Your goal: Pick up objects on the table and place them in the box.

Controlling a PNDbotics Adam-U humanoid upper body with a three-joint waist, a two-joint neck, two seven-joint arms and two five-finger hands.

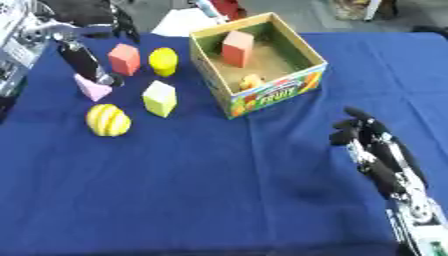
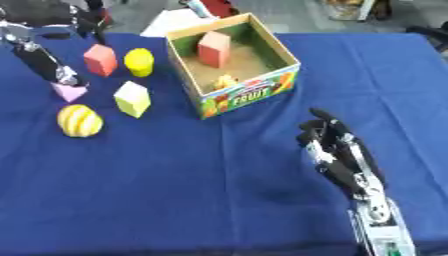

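The cardboard fruit box (image 1: 278,89) stands open at centre back, with a red block (image 1: 236,48) and a small orange-yellow thing (image 1: 251,81) inside. Left of it on the blue cloth lie a red block (image 1: 124,59), a yellow cylinder (image 1: 163,61), a yellow-green block (image 1: 159,98), a pink wedge (image 1: 92,89) and a striped yellow ball (image 1: 108,120). My left hand (image 1: 83,60) hangs at the upper left, and a dark part of it reaches down to the pink wedge's top. At the lower right my right hand (image 2: 337,150) rests open, holding nothing.
The blue cloth (image 1: 219,190) covers the whole table. White sheets (image 1: 184,22) lie past the far edge behind the box. My grey left arm is at the left edge.
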